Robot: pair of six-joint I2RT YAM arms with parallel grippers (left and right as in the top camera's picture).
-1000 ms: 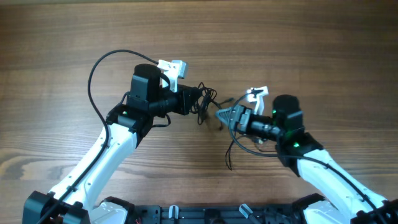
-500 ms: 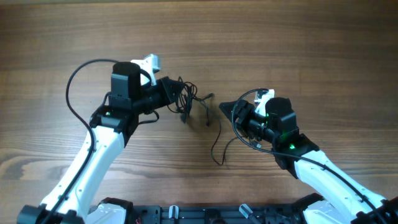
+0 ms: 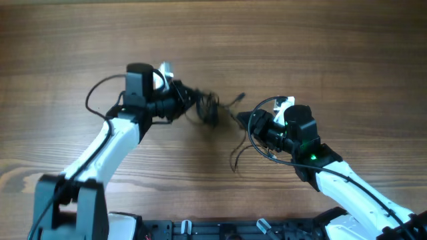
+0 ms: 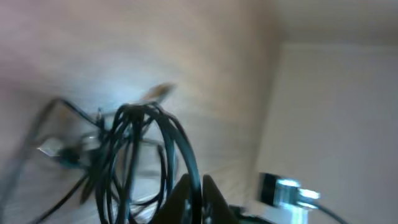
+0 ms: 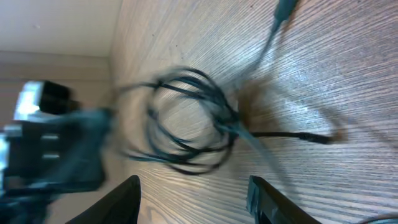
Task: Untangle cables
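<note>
The cables form a small dark knotted coil held above the wooden table, between the two arms and blurred by motion. My left gripper is shut on a strand of the coil, and its fingertips pinch the wire at the bottom of the left wrist view. A loose strand trails toward the table's front, and a tiny plug end lies just beyond the coil. My right gripper stands open just right of the coil, with nothing between its fingers.
Bare wooden tabletop surrounds the arms. The left arm's thick black cable loops out to its left. The right arm's own cable curls beside its wrist. The left gripper shows as a blurred dark shape in the right wrist view.
The left arm swung left with the coil and then turned, dragging the loose strands along. The right gripper shifted slightly and its fingers narrowed a little.
</note>
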